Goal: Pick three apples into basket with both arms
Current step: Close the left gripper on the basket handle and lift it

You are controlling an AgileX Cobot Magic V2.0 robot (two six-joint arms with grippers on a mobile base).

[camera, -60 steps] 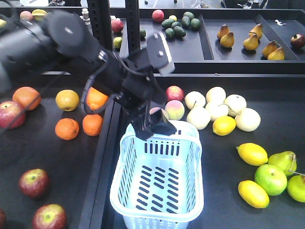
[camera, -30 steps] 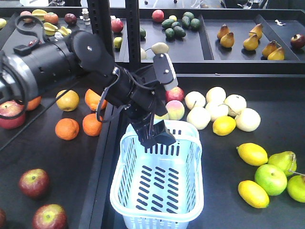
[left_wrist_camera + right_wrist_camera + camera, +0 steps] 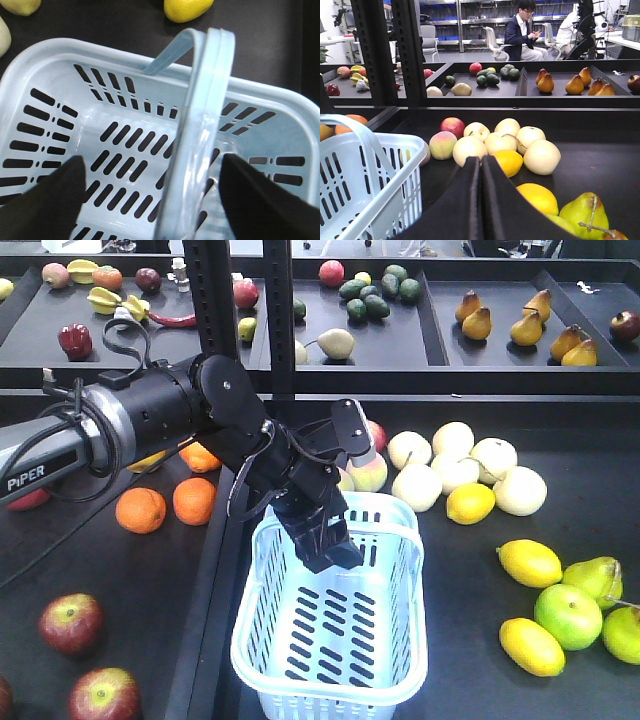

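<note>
The basket [image 3: 420, 620] was a pale icy blue-white, with neat rows of dark slots over its sides and floor (pretty striking against the black counter [image 3: 480, 660]). The apples [image 3: 70, 624] at the front left were dark red with yellow-green blotches. The oranges [image 3: 140, 510] were plain bright orange. The lemons [image 3: 530, 562] were solid yellow, the pear [image 3: 597, 578] next to them was yellow-green, and the round fruit [image 3: 455, 465] behind was creamy white. The left arm [image 3: 150, 420] was black with a silvery band and black PIPER lettering. Its pincer [image 3: 328, 545] was black with a pale grey piece. The right pincer [image 3: 481, 200] was all black.
</note>
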